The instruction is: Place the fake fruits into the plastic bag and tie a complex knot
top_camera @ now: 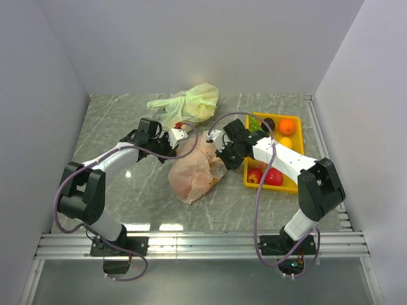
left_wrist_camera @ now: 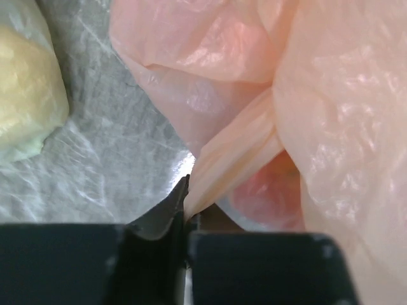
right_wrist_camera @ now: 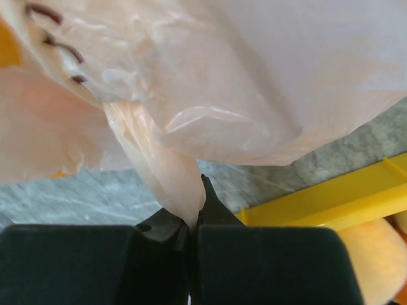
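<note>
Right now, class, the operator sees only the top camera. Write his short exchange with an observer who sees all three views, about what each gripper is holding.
Operator: Is the left gripper holding the bag?
Observer: Yes. Its wrist view shows the jaws shut on a twisted strip of the bag.
Operator: And the right gripper?
Observer: Its wrist view shows those jaws shut too, pinching a second gathered strip of the same bag.

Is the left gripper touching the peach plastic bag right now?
Touching. The left wrist view shows the left gripper closed on a gathered strip of the plastic bag, with the film pinched between its fingertips.
</note>
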Available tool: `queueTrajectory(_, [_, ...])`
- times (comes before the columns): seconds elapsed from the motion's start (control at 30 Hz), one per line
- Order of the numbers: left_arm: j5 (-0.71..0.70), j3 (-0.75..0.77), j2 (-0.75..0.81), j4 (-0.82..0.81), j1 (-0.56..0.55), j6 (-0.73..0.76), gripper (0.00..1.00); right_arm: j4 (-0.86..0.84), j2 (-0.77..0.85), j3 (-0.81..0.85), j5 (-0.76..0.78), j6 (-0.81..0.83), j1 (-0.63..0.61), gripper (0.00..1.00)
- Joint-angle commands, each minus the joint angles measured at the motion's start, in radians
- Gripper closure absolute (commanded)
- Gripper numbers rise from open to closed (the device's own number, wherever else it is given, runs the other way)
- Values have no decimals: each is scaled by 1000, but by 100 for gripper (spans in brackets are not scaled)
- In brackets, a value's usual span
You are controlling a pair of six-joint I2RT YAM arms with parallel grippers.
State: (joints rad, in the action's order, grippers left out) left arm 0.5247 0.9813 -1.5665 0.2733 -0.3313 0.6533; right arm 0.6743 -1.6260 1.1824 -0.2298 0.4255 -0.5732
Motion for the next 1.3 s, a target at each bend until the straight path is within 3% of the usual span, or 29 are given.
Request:
queueTrajectory(0.0, [-6, -15, 0, -91, 3, -229, 99, -109, 17, -21, 23, -143, 9, 100])
queueTrajectory(0.07, [-61, -51, 34, -124, 11, -344, 99, -140, 60, -50, 33, -200, 39, 100])
queueTrajectory(0.2, [-254, -104, 166, -103, 49, -755, 99, -191, 124, -84, 75, -365, 108, 100])
queueTrajectory(0.3, [-379, -116, 223, -20, 77, -965, 99, -193, 159, -98, 70, -477, 189, 100])
queueTrajectory(0.4, [-407, -148, 295, 20, 168, -1073, 99, -173, 175, -113, 52, -560, 269, 100])
queueTrajectory(0.57, [-396, -207, 390, 27, 330, -1084, 99, -168, 176, -184, 78, -613, 404, 100])
queueTrajectory(0.6, [-396, -210, 398, 29, 407, -1074, 99, -179, 175, -194, 96, -613, 448, 100])
queueTrajectory(0.8, [-396, -219, 369, 35, 583, -1018, 99, -215, 143, -237, 121, -590, 553, 100])
queueTrajectory(0.97, [-370, -217, 324, 14, 606, -997, 100, -225, 123, -242, 106, -571, 549, 100])
queueTrajectory(1.1, [-227, -184, 348, -14, 583, -977, 99, -208, 146, -195, 52, -553, 478, 100])
queueTrajectory(1.27, [-255, -112, 361, -29, 561, -920, 100, -217, 147, -107, 46, -544, 409, 100])
